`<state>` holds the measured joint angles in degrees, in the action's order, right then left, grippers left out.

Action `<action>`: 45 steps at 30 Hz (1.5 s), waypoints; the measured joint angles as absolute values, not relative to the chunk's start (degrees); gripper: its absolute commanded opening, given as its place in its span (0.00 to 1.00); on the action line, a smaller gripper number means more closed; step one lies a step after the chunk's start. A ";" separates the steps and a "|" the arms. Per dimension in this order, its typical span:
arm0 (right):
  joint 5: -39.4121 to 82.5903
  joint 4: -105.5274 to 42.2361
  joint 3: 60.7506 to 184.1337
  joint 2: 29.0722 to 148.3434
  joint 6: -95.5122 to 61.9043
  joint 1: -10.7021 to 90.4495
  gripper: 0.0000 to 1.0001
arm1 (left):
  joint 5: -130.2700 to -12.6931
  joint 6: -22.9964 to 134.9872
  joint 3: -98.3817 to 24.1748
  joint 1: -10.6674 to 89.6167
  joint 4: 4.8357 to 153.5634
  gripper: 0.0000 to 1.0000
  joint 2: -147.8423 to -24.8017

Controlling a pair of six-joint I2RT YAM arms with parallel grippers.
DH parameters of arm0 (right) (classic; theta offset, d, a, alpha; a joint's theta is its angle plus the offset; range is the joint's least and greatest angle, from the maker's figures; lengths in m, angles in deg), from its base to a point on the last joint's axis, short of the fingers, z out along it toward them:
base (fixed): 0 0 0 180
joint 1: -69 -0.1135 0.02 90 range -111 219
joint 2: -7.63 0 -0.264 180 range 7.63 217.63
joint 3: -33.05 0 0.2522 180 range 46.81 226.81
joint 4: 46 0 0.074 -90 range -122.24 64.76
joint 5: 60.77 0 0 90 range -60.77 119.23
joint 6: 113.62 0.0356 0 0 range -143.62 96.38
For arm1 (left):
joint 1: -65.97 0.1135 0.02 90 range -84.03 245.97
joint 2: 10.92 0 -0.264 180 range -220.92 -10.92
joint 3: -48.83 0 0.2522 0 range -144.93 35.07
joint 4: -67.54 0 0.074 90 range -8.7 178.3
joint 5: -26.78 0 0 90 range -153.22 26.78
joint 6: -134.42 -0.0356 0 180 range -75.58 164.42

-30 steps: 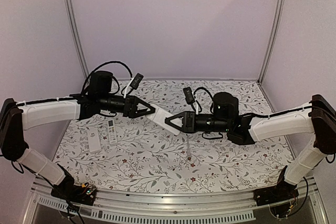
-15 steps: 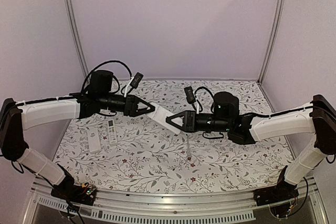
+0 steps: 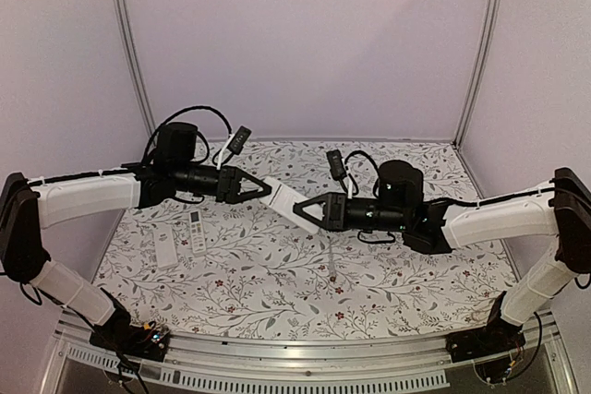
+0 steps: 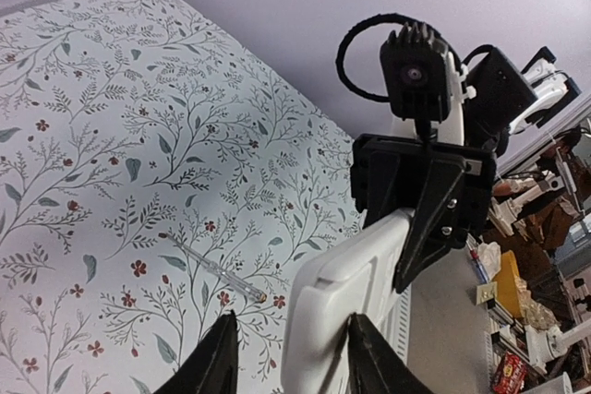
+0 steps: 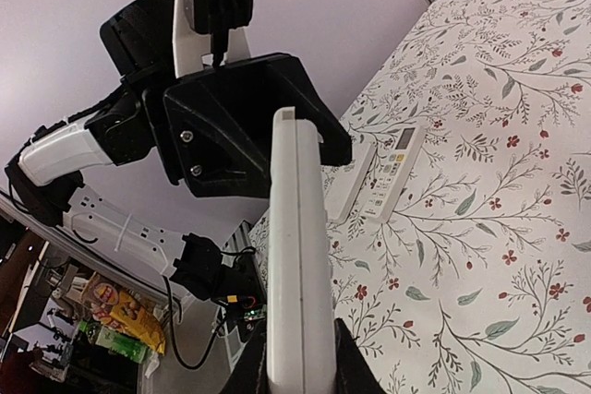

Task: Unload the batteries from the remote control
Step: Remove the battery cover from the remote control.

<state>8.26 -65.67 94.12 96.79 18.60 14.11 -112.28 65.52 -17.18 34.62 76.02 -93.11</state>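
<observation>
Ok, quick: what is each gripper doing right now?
Left gripper: open, straddling one end of the white remote, with a gap on one side.
Right gripper: shut on the white remote.

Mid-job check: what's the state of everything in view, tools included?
Long white plastic remote control: in the air, spanning both tools; no batteries visible.
Left tool: open, jaws astride one end of that remote, gap on one side.
Right tool: shut on the other end.
Two small white remotes: flat on the floral table, side by side.
Thin clear stick: lying free on the table.
</observation>
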 measured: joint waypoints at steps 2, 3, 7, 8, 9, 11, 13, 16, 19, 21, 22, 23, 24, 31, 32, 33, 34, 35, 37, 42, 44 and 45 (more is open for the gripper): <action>8.91 -65.65 93.86 96.33 18.60 14.11 0.00 | -112.82 65.76 -17.18 34.75 75.98 0.34 -93.15; 9.15 -65.67 93.72 96.11 18.60 14.11 0.00 | -113.07 65.87 -17.18 34.80 75.94 0.33 -93.17; 10.03 -65.67 93.13 95.09 18.62 14.17 0.00 | -114.68 66.35 -17.18 34.93 74.89 0.29 -93.41; 10.20 -65.65 93.13 95.02 18.64 14.22 0.00 | -115.10 66.50 -17.18 34.93 74.63 0.28 -93.44; 10.33 -65.65 93.13 95.02 18.69 14.22 0.00 | -115.45 66.63 -17.16 34.93 74.41 0.27 -93.44; 10.53 -65.65 93.11 95.02 18.82 14.22 0.00 | -115.97 66.94 -17.16 34.95 73.95 0.25 -93.44; 10.58 -65.69 93.11 95.00 18.86 14.22 0.00 | -116.41 67.09 -17.16 35.04 73.64 0.23 -93.44; 10.68 -65.69 93.11 95.00 18.97 14.22 0.00 | -116.67 67.16 -17.12 35.14 73.49 0.22 -93.44; 10.75 -65.69 93.09 95.00 19.04 14.22 0.00 | -116.74 67.20 -17.03 35.25 73.47 0.19 -93.44; 10.90 -65.71 92.98 95.00 19.06 14.22 0.00 | -116.76 67.22 -17.01 35.34 73.47 0.17 -93.44; 10.95 -65.71 92.94 94.98 19.06 14.22 0.00 | -116.78 67.27 -16.99 35.34 73.47 0.17 -93.44; 10.99 -65.69 92.89 94.91 19.06 14.22 0.00 | -116.80 67.27 -16.94 35.39 73.47 0.16 -93.44; 11.08 -65.69 92.83 94.89 19.08 14.22 0.00 | -116.80 67.27 -16.94 35.43 73.47 0.15 -93.44; 13.11 -65.04 91.69 94.58 19.69 14.37 0.00 | -117.87 67.81 -16.92 35.93 72.75 0.09 -93.44; 13.37 -64.86 91.56 94.58 19.80 14.41 0.00 | -118.09 67.94 -16.92 35.93 72.53 0.08 -93.44; 13.72 -64.75 91.39 94.58 19.95 14.43 0.00 | -118.16 68.05 -16.92 35.95 72.33 0.07 -93.44; 13.90 -64.71 91.25 94.58 20.11 14.43 0.00 | -118.31 68.10 -16.92 35.95 72.11 0.06 -93.44; 14.12 -64.58 91.06 94.58 20.30 14.46 0.00 | -118.44 68.19 -16.90 35.95 71.94 0.04 -93.44; 14.36 -64.36 90.88 94.58 20.48 14.57 0.00 | -118.68 68.40 -16.86 35.98 71.61 0.04 -93.44; 14.95 -64.12 90.60 94.56 20.61 14.65 0.00 | -119.45 68.56 -16.59 36.00 70.95 0.03 -93.44; 15.14 -64.12 90.60 94.56 20.61 14.65 0.00 | -119.62 68.67 -16.57 36.00 70.80 0.03 -93.44; 15.19 -64.10 90.60 94.56 20.61 14.65 0.00 | -119.67 68.71 -16.55 36.00 70.74 0.02 -93.44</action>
